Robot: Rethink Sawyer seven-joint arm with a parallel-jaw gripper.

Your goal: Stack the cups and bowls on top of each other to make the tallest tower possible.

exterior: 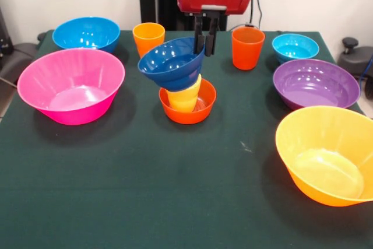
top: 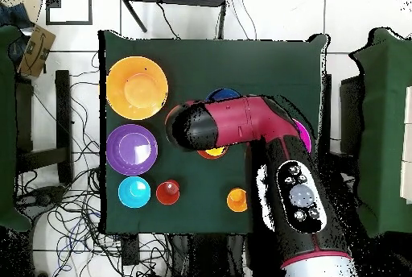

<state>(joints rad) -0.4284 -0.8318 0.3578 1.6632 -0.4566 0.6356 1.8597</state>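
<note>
At the middle of the counter (exterior: pixel 175 190), seen from the front, the claw (exterior: pixel 206 44) pinches the right rim of the dark blue bowl (exterior: pixel 171 62), one finger inside the rim and one outside. The bowl tilts, its mouth turned toward the camera and to the left, and its base sits on or just above the yellow cup (exterior: pixel 185 97), which stands inside the small orange-red bowl (exterior: pixel 187 109). I cannot tell whether the blue bowl already bears on the cup. The light orange cup (exterior: pixel 148 38) and the darker red-orange cup (exterior: pixel 247 48) wait near the far edge, with the cyan bowl (exterior: pixel 295 46) beside the purple bowl (exterior: pixel 316 83). The pink bowl (exterior: pixel 71 84), the medium blue bowl (exterior: pixel 86 32) and the yellow-orange bowl (exterior: pixel 326 153) stand well apart from the stack.

To do this step well, I judge the bowl must be levelled before the claw lets go, its base centred on the cup's rim. Released while tilted, it would likely slide off to the left and could tip the cup. A slow, straight lift afterwards should keep the fingers from dragging the rim.

From overhead, the arm (top: pixel 241 125) covers most of the stack. Only a sliver of the dark blue bowl (top: pixel 225 94), part of the yellow cup and an edge of the small orange-red bowl (top: pixel 213 154) show, so centring cannot be checked here. The cyan bowl (top: pixel 133 192), red-orange cup (top: pixel 167 192) and light orange cup (top: pixel 236 200) sit along the robot's side.
</note>
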